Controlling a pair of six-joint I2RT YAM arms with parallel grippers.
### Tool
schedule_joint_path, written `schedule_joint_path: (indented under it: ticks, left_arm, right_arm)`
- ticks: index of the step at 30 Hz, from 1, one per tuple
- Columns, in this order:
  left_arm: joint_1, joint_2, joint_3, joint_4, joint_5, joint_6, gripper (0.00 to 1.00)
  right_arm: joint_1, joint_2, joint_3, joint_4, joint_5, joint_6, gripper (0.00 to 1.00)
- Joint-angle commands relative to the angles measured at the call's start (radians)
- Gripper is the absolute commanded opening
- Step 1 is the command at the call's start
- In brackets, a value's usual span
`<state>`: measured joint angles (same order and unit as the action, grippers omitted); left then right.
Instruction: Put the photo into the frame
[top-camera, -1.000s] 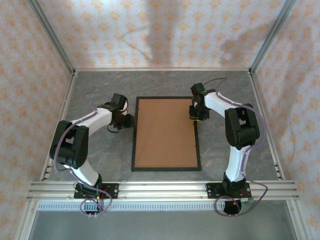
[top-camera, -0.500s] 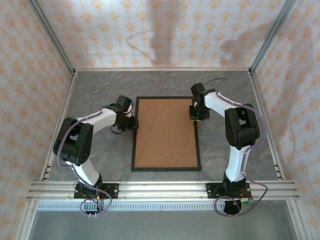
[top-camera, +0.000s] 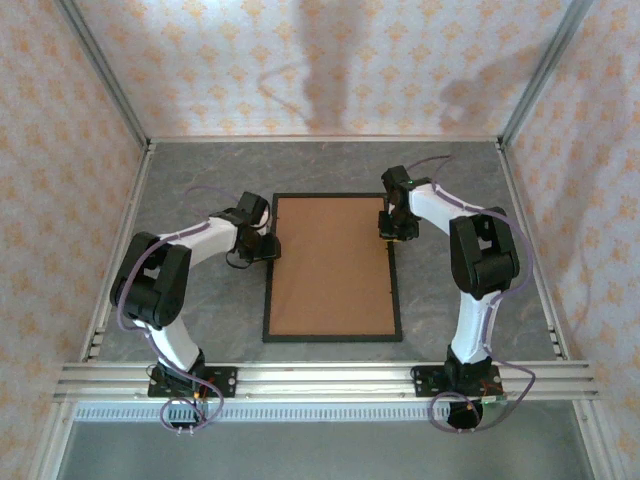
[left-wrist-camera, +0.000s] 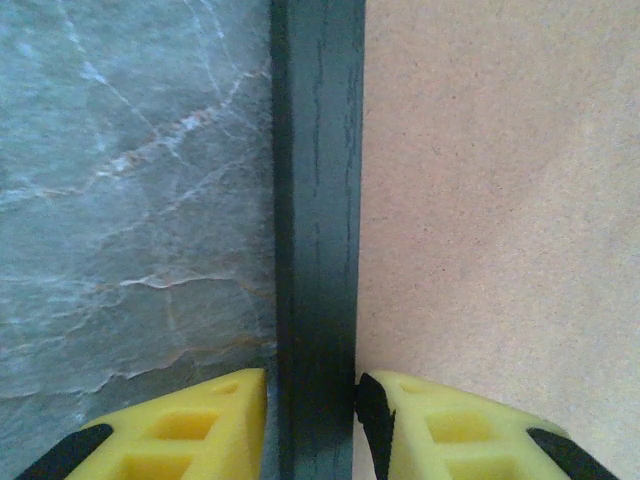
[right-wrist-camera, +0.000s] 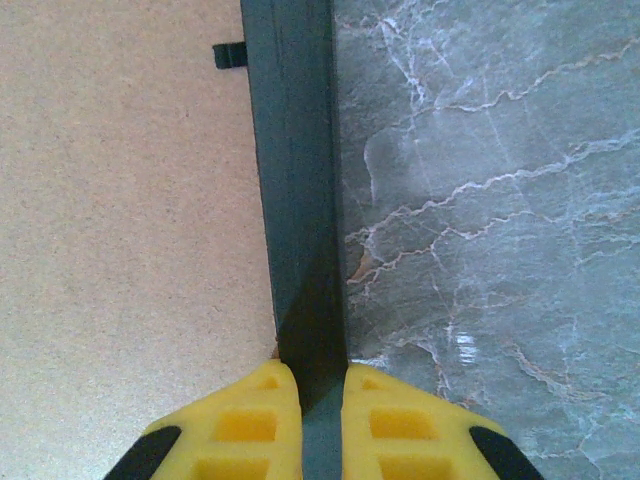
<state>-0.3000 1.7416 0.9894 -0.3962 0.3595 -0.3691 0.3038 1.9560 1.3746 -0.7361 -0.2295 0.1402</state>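
The black frame (top-camera: 330, 337) lies flat mid-table with a brown backing board (top-camera: 330, 265) filling it. The photo is hidden. My left gripper (top-camera: 268, 247) sits at the frame's left rail, near the upper end. In the left wrist view its yellow fingers (left-wrist-camera: 170, 430) straddle that rail (left-wrist-camera: 315, 200) loosely, so the left gripper (left-wrist-camera: 312, 420) is not shut on it. My right gripper (top-camera: 390, 232) is at the right rail. In the right wrist view the right gripper (right-wrist-camera: 322, 420) is pinched shut on the rail (right-wrist-camera: 295, 150).
Grey marble tabletop (top-camera: 200, 310) surrounds the frame on all sides. Patterned walls with metal corner posts (top-camera: 105, 80) close in the back and sides. A small black tab (right-wrist-camera: 228, 55) sticks out from the right rail over the board. An aluminium rail (top-camera: 330, 378) runs along the near edge.
My left arm has moved right, from beside the frame onto its left rail, and its jaws have narrowed around the rail. The right arm and the frame have stayed put.
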Motion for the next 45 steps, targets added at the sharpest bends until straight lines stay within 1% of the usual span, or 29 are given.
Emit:
schedule_joint_path:
  ticks: [1,7,10,13,16,20,23,27,31,35,37,40,45]
  left_arm:
    - [-0.042,0.075,-0.001,0.033,-0.003,-0.007,0.35]
    - [-0.066,0.099,0.004,0.041,-0.002,-0.013,0.38]
    - [-0.067,0.078,0.013,0.030,-0.014,-0.015,0.44]
    - [-0.066,0.030,0.022,0.002,-0.055,-0.008,0.52]
    - [-0.064,-0.032,0.026,-0.038,-0.121,0.005,0.58]
    - [-0.053,-0.130,0.001,-0.071,-0.177,0.009,0.61]
    - [-0.042,-0.212,-0.046,-0.098,-0.178,0.003,0.61]
    - [-0.036,-0.340,-0.145,-0.153,-0.128,-0.021,0.59]
    - [-0.041,-0.446,-0.254,-0.185,-0.058,-0.073,0.55]
    - [-0.061,-0.523,-0.317,-0.224,-0.042,-0.102,0.49]
    - [-0.077,-0.531,-0.338,-0.213,-0.023,-0.116,0.46]
    - [-0.097,-0.491,-0.342,-0.190,0.006,-0.126,0.42]
    - [-0.121,-0.433,-0.334,-0.163,0.016,-0.119,0.41]
  right_arm:
    - [0.008,0.058,-0.013,0.029,-0.001,-0.010,0.12]
    - [0.008,0.055,-0.015,0.030,0.002,-0.011,0.12]
    - [0.009,0.055,-0.014,0.028,0.005,-0.012,0.12]
    - [0.009,0.053,-0.015,0.026,0.010,-0.012,0.11]
    - [0.009,0.052,-0.014,0.025,0.015,-0.013,0.11]
    - [0.009,0.053,-0.014,0.026,0.015,-0.013,0.11]
    - [0.009,0.055,-0.012,0.026,0.016,-0.014,0.11]
    - [0.009,0.053,-0.012,0.023,0.018,-0.015,0.11]
    - [0.009,0.057,-0.012,0.022,0.019,-0.014,0.11]
    - [0.009,0.060,-0.011,0.021,0.021,-0.014,0.11]
    - [0.009,0.061,-0.009,0.020,0.019,-0.014,0.11]
    - [0.008,0.063,-0.008,0.022,0.018,-0.014,0.11]
    - [0.009,0.057,-0.013,0.023,0.022,-0.014,0.11]
